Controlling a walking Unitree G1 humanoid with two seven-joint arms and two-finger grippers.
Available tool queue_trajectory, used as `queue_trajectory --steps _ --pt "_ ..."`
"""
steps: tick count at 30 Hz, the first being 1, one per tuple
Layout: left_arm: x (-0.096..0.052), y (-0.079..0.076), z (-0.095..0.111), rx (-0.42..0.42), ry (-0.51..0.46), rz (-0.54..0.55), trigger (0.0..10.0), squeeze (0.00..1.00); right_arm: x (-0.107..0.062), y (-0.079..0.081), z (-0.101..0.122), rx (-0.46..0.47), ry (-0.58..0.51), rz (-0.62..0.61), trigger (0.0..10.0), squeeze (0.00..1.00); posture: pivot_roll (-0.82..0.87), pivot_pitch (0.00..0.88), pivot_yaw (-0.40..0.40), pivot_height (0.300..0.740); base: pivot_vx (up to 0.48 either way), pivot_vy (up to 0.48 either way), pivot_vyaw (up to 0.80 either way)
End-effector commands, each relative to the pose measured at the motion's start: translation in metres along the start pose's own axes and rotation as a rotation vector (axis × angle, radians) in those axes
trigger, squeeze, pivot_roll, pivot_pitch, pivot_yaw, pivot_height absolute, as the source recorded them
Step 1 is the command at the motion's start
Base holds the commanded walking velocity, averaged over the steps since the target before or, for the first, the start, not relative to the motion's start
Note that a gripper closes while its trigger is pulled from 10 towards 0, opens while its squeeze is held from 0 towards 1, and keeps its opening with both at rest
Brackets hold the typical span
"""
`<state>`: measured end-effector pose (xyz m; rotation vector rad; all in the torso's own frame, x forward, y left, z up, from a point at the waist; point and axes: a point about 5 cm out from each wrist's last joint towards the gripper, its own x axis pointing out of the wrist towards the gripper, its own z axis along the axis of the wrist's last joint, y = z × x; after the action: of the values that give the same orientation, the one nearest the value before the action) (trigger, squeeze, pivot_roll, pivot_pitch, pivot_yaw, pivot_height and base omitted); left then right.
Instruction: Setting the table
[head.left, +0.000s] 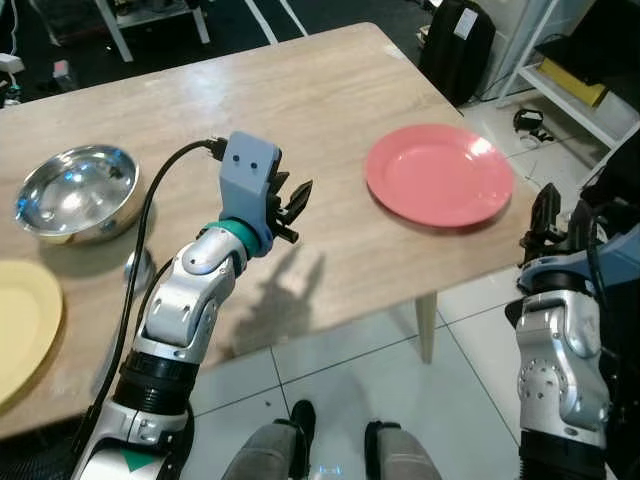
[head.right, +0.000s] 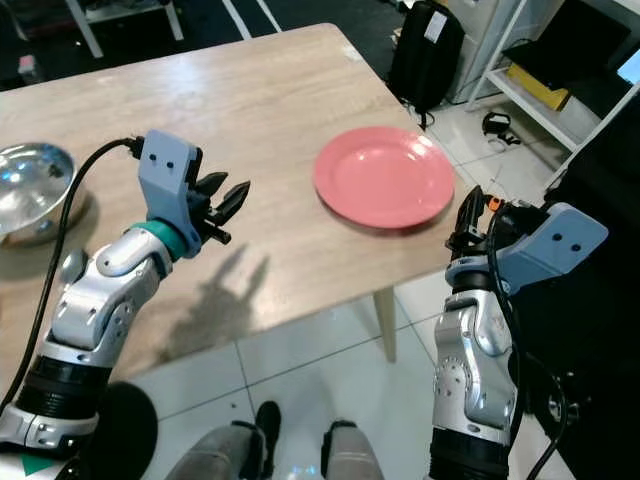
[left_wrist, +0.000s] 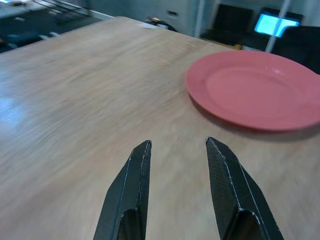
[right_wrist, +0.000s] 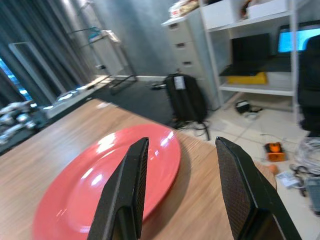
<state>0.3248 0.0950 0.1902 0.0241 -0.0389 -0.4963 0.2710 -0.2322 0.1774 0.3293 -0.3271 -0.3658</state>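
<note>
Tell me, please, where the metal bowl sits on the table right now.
The metal bowl sits on the wooden table at the robot's far left, just beyond the yellow plate and well left of the left gripper.

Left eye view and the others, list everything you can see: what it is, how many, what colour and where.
Table: one, light wood, in front of the robot.
Plate: one, red, near the table's right edge.
Yellow plate: one, at the table's near left, partly cut off.
Bowl: one, shiny metal, on the table's left, beyond the yellow plate.
Backpack: one, black, on the floor beyond the table's far right corner.
Shelf unit: one, white, at the right, holding a yellow item.
Left tool: black fingers open, over the table's middle, pointing toward the red plate.
Right tool: black fingers open, at the table's right edge beside the red plate.
</note>
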Motion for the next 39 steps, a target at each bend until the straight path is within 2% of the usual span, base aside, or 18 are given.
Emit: queue_trajectory --steps 1,39 --pt "-0.0007 0.0018 -0.0042 0.006 0.012 0.014 10.0 0.0 -0.0008 -0.001 -0.0023 -0.012 0.004 -0.005 10.0 0.0 -0.03 0.01 0.121 0.74 -0.409 0.0 0.0" --pt "0.0043 -0.001 -0.0036 0.004 -0.001 0.007 10.0 0.0 -0.0018 0.0008 -0.0033 -0.034 0.002 -0.002 10.0 0.0 -0.04 0.008 0.125 0.74 -0.405 0.0 0.0"
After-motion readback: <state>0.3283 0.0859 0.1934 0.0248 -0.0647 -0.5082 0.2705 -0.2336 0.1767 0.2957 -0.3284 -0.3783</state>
